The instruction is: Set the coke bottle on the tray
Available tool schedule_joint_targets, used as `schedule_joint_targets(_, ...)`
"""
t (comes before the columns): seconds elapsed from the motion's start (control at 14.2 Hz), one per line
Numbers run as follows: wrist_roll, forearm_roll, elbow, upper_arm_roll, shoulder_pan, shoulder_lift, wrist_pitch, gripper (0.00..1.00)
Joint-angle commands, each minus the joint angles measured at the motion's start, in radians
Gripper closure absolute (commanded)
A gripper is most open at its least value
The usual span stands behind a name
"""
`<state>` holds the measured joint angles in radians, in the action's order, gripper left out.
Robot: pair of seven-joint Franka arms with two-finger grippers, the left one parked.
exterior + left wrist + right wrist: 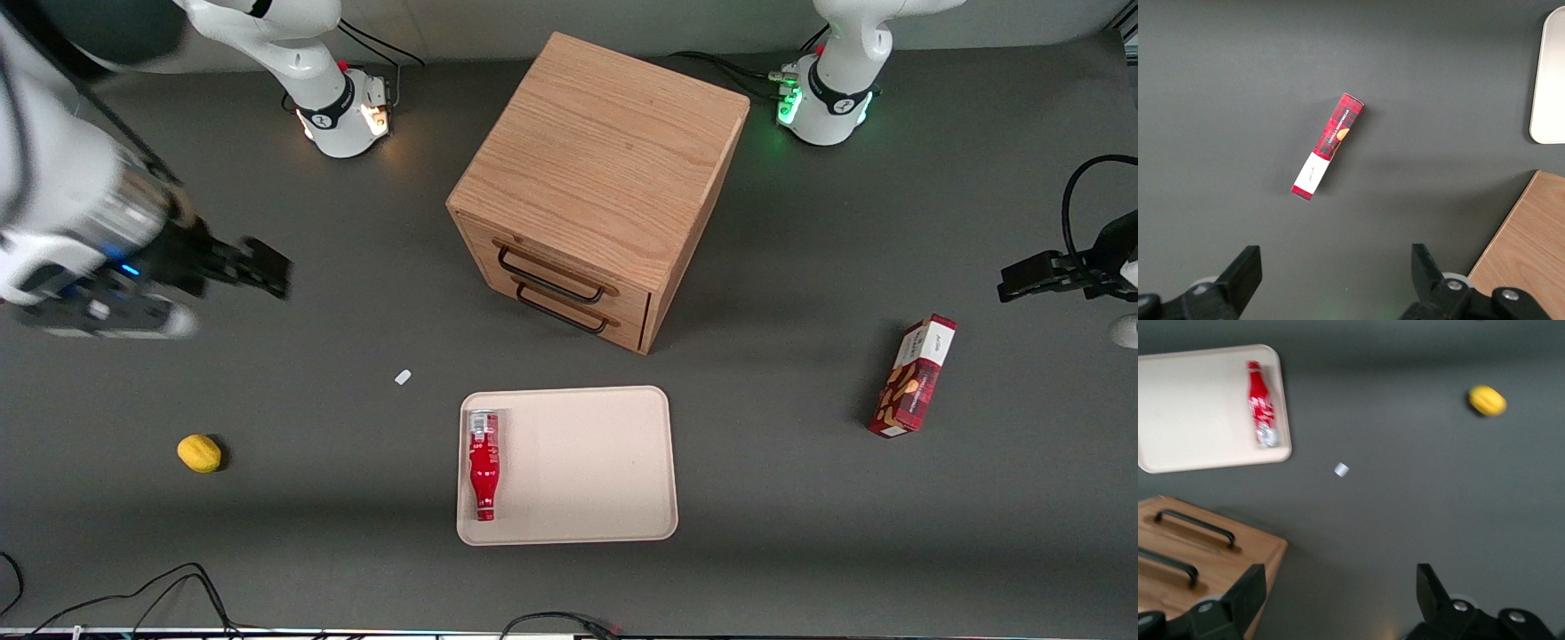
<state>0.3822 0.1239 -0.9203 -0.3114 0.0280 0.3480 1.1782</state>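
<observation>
Jaws of the gripper (pixel 258 265) gape, well apart from the coke bottle (pixel 484 476).

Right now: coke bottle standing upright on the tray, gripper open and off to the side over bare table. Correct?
Not quite. The coke bottle is lying on its side on the tray, along the tray's edge nearest the working arm, not upright; the front view shows it. The rest holds: the gripper is open, away from the tray, toward the working arm's end of the table.
</observation>
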Motion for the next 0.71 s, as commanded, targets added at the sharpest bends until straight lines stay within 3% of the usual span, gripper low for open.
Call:
schedule_joint_targets(0.0,-0.063,-0.093,-0.199,0.159,0.001,-0.238,-0.054,0.0)
schedule_joint_targets(0.14,-0.085,-0.154,-0.402,0.26,0.004,-0.407,-0.036,0.0)
schedule_joint_targets(0.35,-0.095,-0.168,-0.641,0.313,0.006,-0.578,0.053,0.0)
schedule_joint_targets(0.63,-0.108,-0.162,-0.697,0.316,0.01,-0.618,0.07,0.0)
